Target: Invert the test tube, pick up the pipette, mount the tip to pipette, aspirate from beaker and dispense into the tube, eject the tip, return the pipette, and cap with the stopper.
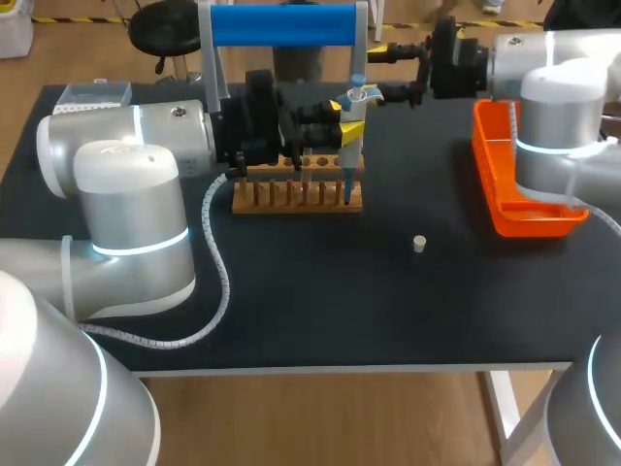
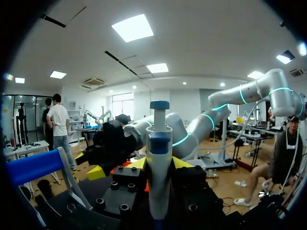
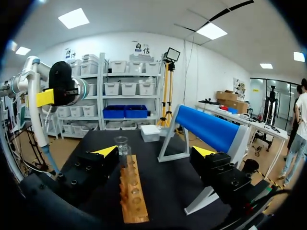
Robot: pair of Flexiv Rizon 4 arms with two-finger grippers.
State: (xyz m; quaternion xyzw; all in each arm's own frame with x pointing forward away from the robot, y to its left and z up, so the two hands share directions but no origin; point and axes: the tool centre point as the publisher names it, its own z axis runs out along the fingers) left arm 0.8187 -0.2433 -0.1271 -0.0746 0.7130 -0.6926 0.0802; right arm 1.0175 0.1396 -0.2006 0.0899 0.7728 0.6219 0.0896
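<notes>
The black table [image 1: 291, 291] is carrying a wooden rack [image 1: 296, 197] and a loose stopper [image 1: 419, 244]; left fingers [image 2: 136, 164] are clamping the pipette [image 1: 347, 160], right fingers [image 3: 106, 151] are hanging wide apart.

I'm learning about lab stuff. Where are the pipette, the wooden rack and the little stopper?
pipette [image 2: 159, 167], left wrist view, on its white body.
wooden rack [image 1: 291, 200], head view, on its front face.
stopper [image 1: 419, 244], head view, on its middle.
</notes>
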